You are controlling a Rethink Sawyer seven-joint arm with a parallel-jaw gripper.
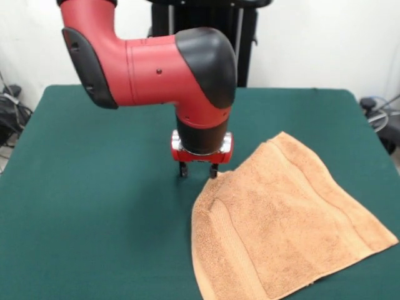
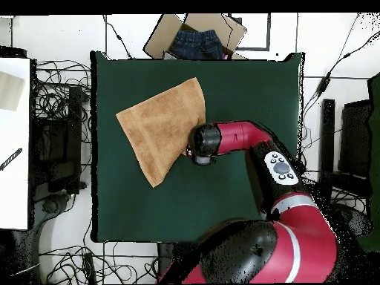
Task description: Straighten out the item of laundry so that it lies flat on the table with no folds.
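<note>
The towel (image 1: 287, 215) is spread on the table (image 1: 94, 206) toward its near edge in the front view, reaching the bottom of the picture; in the overhead view it (image 2: 162, 128) is seen skewed to the table's (image 2: 245, 200) sides, closer to the edge away from the robot's base. It looks mostly flat, but a low ridge is seen along the band on its near side, by the edge nearest the gripper, and whether an edge is doubled under there cannot be told. Farther back, the gripper (image 1: 197, 170) is held low just beside the towel's far edge, fingers fully apart, nothing clamped; whether the tips touch the cloth or the table cannot be told. Risks are judged as follows: if the fingers are closed on felt rather than terry, the grasp is missed; if too much cloth is pinched, a new fold is made; if the edge is dragged inward, the ridge is bunched further; if it is pulled toward the near edge, the towel may be slid off the table. Beyond the table in the overhead view, a cardboard box (image 2: 194, 33) with dark cloth is seen, clear of the work.
</note>
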